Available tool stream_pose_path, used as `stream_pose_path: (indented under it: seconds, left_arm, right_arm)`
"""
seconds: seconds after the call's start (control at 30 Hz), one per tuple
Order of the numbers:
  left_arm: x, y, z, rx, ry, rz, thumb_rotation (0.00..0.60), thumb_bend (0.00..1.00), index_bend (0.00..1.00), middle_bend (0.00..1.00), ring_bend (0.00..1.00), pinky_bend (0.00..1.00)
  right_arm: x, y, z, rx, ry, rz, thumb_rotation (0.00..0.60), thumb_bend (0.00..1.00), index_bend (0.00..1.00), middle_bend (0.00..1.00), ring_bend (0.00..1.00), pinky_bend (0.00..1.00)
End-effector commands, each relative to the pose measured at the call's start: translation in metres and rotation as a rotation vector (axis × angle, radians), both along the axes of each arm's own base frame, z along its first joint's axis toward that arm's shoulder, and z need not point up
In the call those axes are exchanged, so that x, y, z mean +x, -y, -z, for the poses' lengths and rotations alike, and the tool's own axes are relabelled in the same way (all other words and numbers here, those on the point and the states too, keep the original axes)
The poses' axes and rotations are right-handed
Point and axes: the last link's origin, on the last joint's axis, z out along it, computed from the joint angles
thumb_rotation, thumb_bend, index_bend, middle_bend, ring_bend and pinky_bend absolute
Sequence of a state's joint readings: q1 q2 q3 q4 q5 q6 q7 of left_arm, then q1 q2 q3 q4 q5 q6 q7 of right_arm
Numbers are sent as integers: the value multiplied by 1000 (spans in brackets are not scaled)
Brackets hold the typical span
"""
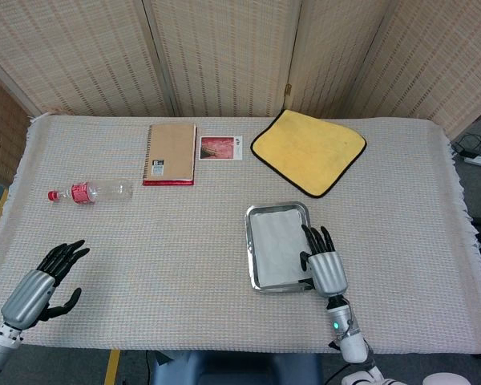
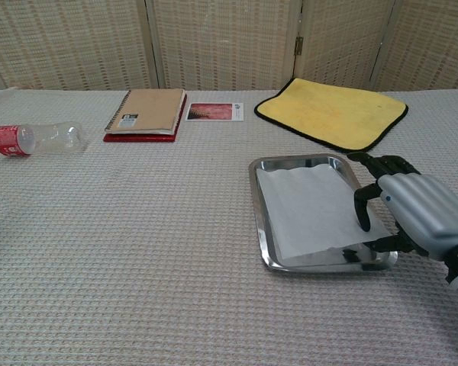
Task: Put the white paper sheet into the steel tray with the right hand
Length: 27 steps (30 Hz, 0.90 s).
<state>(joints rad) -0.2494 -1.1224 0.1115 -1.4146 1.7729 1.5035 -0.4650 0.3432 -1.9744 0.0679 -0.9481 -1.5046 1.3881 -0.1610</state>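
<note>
The right hand covers the right rim of the steel tray, hiding whether its dark fingers pinch or merely touch the white paper sheet. They curl down over the sheet's right edge. The sheet lies inside the tray, long axis running away from the robot. The left hand hovers spread, holding nothing.

The right edge of the tray and the paper's right margin are covered by the right hand, so whether the paper is pinched or only touched cannot be told. The left hand is shown only in the head view, its arm cut off by the bottom-left corner. The print on the bottle label and the notebook sticker is too small to be read.
</note>
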Motion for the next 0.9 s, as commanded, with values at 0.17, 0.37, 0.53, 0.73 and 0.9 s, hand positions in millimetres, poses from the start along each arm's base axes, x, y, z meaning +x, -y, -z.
stream_pose_path:
  seconds: [0.17,0.37,0.53,0.73,0.9]
  left_arm:
    - [1,1,-2,-19,17,-3,600,580,0,0,0,0]
    - [0,-1,-1,-18,14,-7,600,580,0,0,0,0]
    - [1,0,-1,-14,12,-4,600,581,0,0,0,0]
    - [1,0,1,-16,7,-3,600,580,0,0,0,0]
    - [1,-1,-1,-11,12,-4,600,581,0,0,0,0]
  right_arm:
    - [10,4,-12,133,-43,26,600,461,0,0,0,0]
    - [15,3,-29,176,-12,54,600,446,0,0,0,0]
    - [15,7,-38,177,-22,60,600,421,0,0,0,0]
    - [16,13,-37,208,-29,83,600,322,0,0,0,0]
    - [19,13,-39,203,-23,73,600,311,0,0,0,0]
